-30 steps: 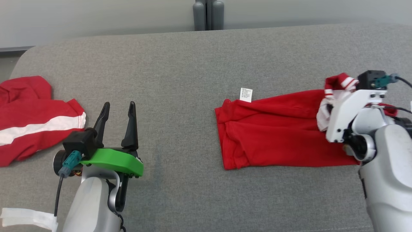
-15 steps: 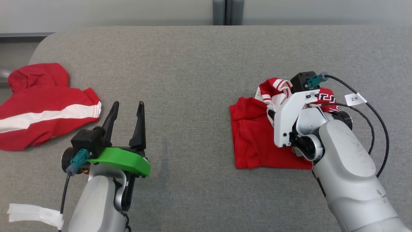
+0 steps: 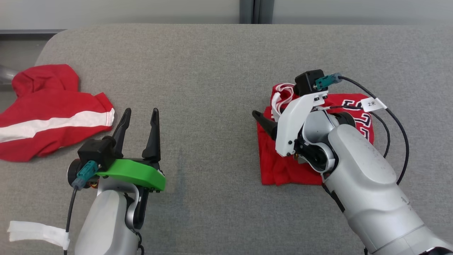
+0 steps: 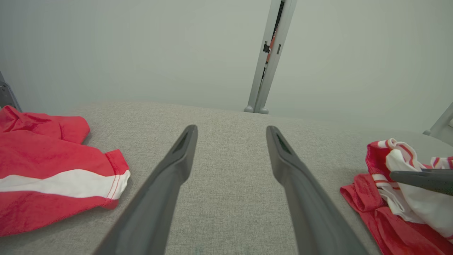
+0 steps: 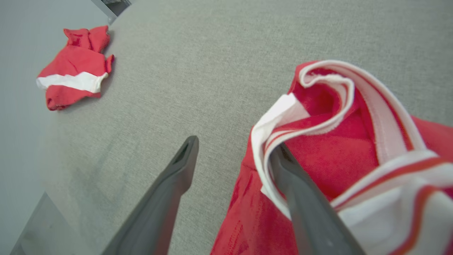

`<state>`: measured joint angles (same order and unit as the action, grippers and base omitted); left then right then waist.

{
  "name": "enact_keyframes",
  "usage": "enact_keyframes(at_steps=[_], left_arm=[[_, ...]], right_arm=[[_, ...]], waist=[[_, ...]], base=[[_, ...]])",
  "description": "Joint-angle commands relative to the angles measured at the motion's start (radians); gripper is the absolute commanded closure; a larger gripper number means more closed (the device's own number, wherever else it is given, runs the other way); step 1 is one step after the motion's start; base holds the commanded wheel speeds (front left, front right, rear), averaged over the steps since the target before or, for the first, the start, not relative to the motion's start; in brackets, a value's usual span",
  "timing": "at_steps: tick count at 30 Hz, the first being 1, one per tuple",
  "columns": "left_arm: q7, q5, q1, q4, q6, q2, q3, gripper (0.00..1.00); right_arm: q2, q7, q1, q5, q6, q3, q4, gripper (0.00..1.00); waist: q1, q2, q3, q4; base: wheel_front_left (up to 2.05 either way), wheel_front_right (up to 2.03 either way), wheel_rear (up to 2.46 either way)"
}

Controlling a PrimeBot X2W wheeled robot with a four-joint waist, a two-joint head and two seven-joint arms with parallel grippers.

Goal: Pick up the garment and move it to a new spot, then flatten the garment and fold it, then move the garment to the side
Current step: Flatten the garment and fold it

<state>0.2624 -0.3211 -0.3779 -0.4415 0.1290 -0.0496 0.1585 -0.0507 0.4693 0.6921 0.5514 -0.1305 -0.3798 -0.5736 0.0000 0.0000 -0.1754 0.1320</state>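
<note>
Left gripper [image 3: 141, 111] hangs low over the near left of the grey fabric surface [image 3: 212, 63], its jaws spread wide and holding nothing. It seems parked out of the way, since the fold needs only one arm here. Further left, close beside it, a red striped garment [image 3: 53, 113] lies bunched by the surface's left edge, seemingly set aside.

To the right lies the task's garment [image 3: 279, 170], red with a white trim [image 5: 269, 131], gathered into a compact, doubled-over block. The right gripper [image 5: 235, 145] sits at the block's left edge with its jaws wide apart. One finger is over bare surface, and the other is tucked against the trim, which drapes across it. Nothing is pinched, so I judge a fold is just laid and the finger has yet to slip free. The trim could lift with it.

The surface is a woven grey cover with a rounded far-left corner. Beyond it stands a plain pale wall [image 4: 141, 53] with a grey upright post [image 4: 265, 71].
</note>
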Motion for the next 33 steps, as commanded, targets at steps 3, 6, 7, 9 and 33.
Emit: enact_keyframes(at_steps=[3, 6, 7, 9, 33], left_arm=[[0.003, 0.014, 0.019, 0.000, 0.002, -0.002, -0.024, 0.00], [0.003, 0.019, 0.027, 0.004, 0.002, -0.002, -0.036, 0.00], [0.003, 0.022, 0.031, 0.006, 0.002, -0.002, -0.041, 0.00], [0.003, 0.026, 0.035, 0.007, 0.002, -0.002, -0.044, 0.00], [0.003, 0.008, 0.013, 0.009, 0.002, -0.002, -0.013, 0.00]], right_arm=[[-0.001, -0.060, 0.007, 0.110, 0.000, 0.006, 0.103, 0.00], [-0.029, -0.051, -0.027, 0.136, 0.000, 0.017, 0.160, 0.00], [-0.042, -0.031, -0.041, 0.140, 0.000, 0.014, 0.174, 0.00], [-0.069, 0.001, -0.058, 0.133, 0.000, 0.010, 0.191, 0.00], [-0.165, -0.166, -0.124, -0.184, 0.000, 0.226, 0.171, 1.00]], waist=[[0.0000, 0.0000, 0.025, -0.029], [0.0000, 0.0000, 0.032, -0.046], [0.0000, 0.0000, 0.033, -0.055], [0.0000, 0.0000, 0.032, -0.068], [0.0000, 0.0000, 0.013, -0.066]], base=[[0.00, 0.00, 0.00], [0.00, 0.00, 0.00], [0.00, 0.00, 0.00], [0.00, 0.00, 0.00], [0.00, 0.00, 0.00]])
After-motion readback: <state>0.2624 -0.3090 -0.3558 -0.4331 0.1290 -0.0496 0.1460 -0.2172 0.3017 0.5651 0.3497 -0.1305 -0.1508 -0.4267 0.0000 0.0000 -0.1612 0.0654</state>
